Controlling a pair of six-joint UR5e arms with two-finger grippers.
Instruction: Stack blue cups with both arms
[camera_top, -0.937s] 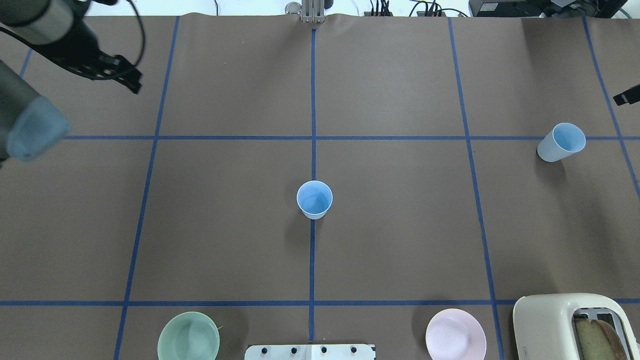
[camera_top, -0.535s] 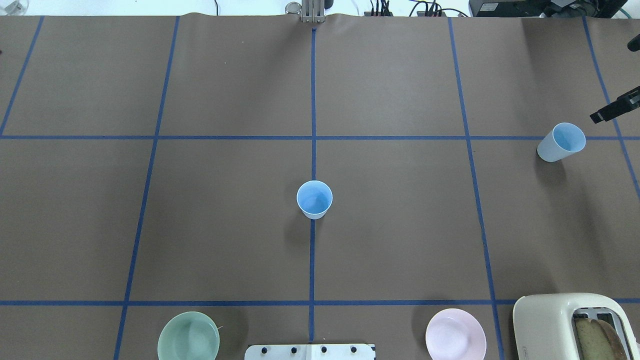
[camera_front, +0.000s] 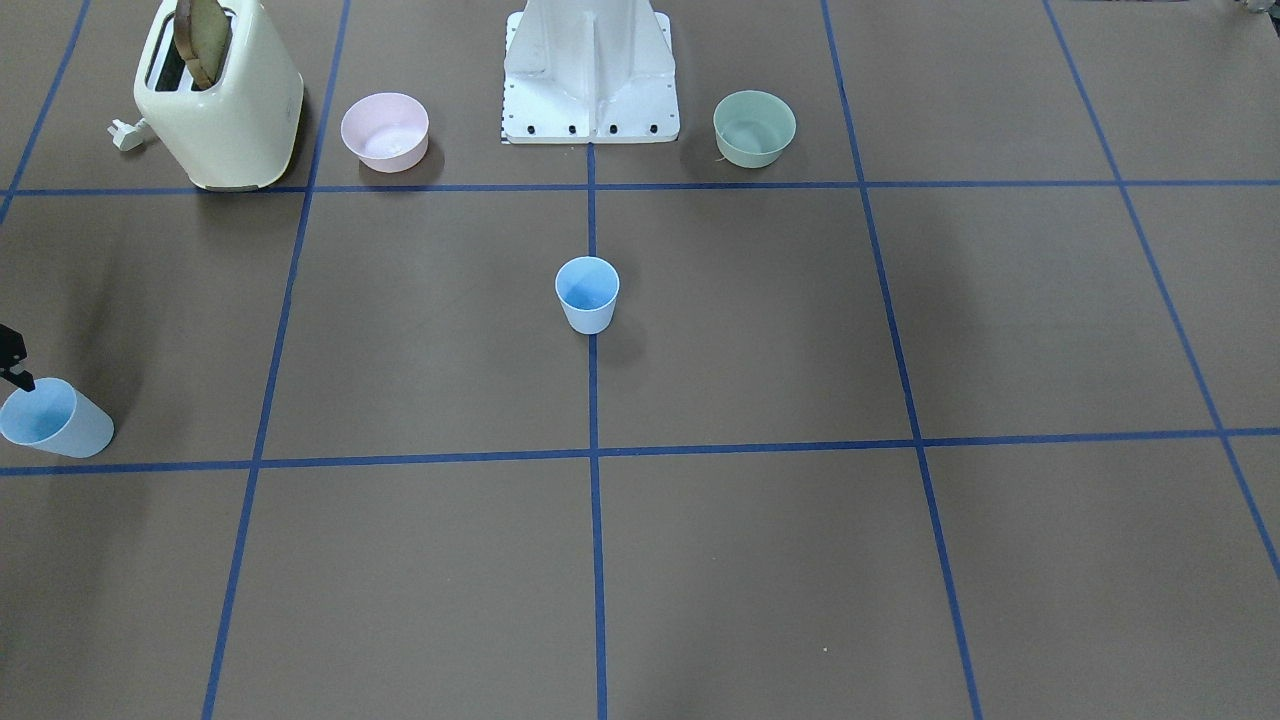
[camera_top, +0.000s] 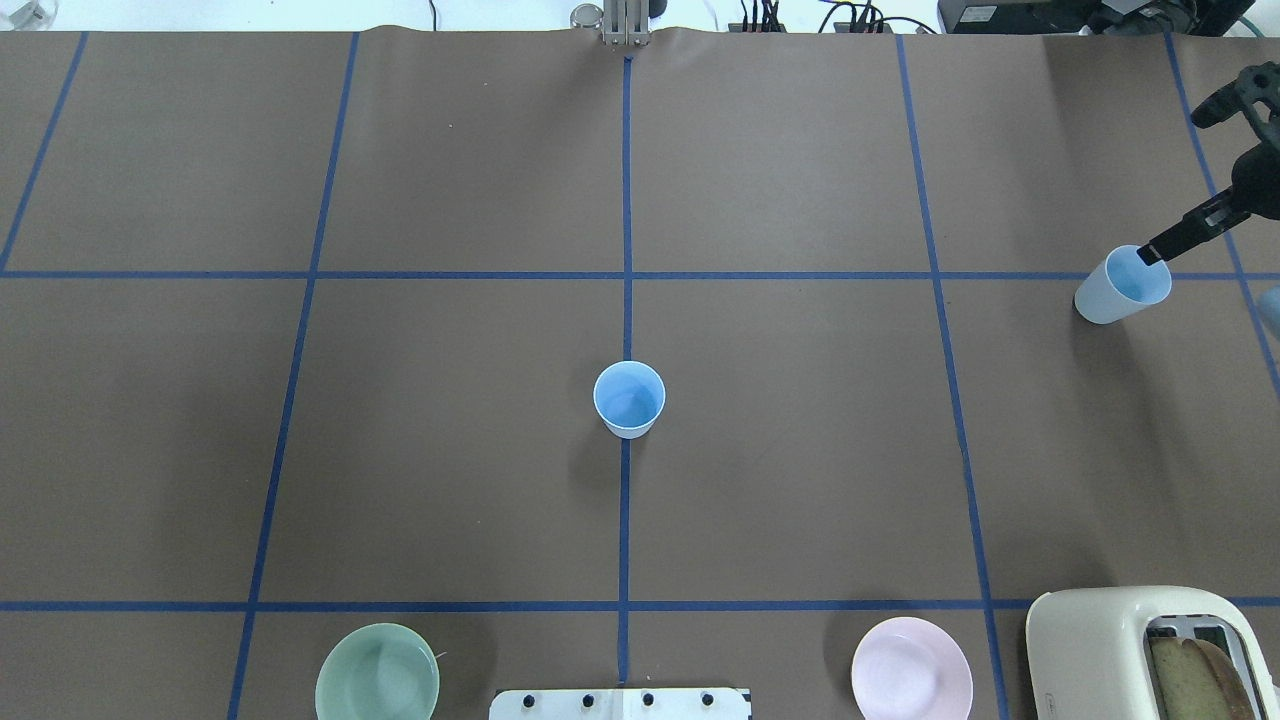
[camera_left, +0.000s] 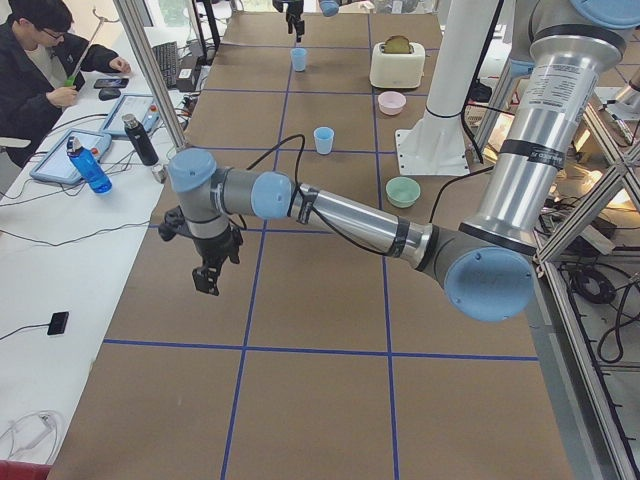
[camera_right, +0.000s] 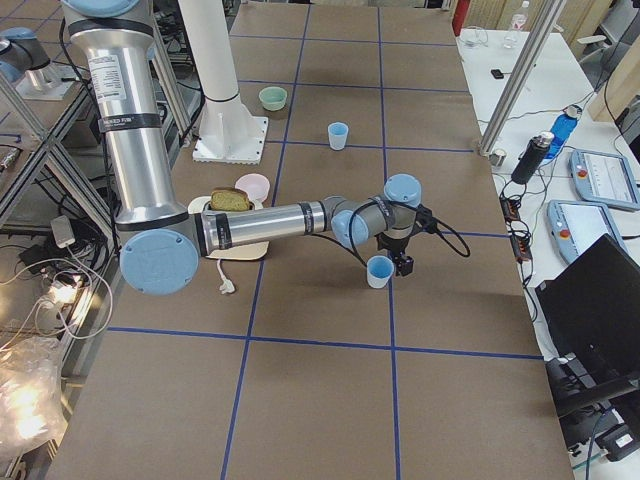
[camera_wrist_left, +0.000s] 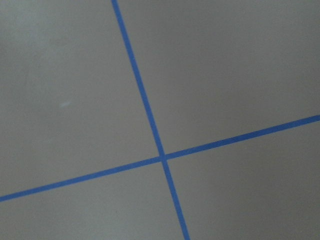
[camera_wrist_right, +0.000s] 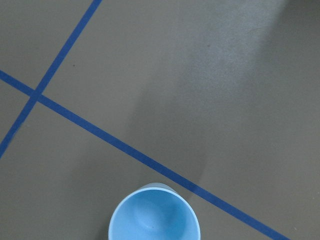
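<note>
One blue cup (camera_top: 629, 398) stands upright at the table's centre, also in the front-facing view (camera_front: 587, 293). The second blue cup (camera_top: 1122, 285) stands at the far right, also in the front-facing view (camera_front: 55, 420) and low in the right wrist view (camera_wrist_right: 154, 215). My right gripper (camera_top: 1174, 185) is open, with one fingertip (camera_top: 1150, 253) over that cup's rim and nothing held. My left gripper (camera_left: 208, 278) shows only in the exterior left view, hanging over bare table far from both cups. It is open.
A cream toaster (camera_top: 1150, 650) with bread, a pink bowl (camera_top: 911, 668), a mint-green bowl (camera_top: 377, 672) and the white base pedestal (camera_top: 620, 703) line the robot's edge of the table. Blue tape lines grid the brown cover. An operator (camera_left: 40, 60) sits at a side desk.
My left arm has swung out of the overhead view. My right gripper has come in from the right edge to the far-right cup. Neither cup has moved.
</note>
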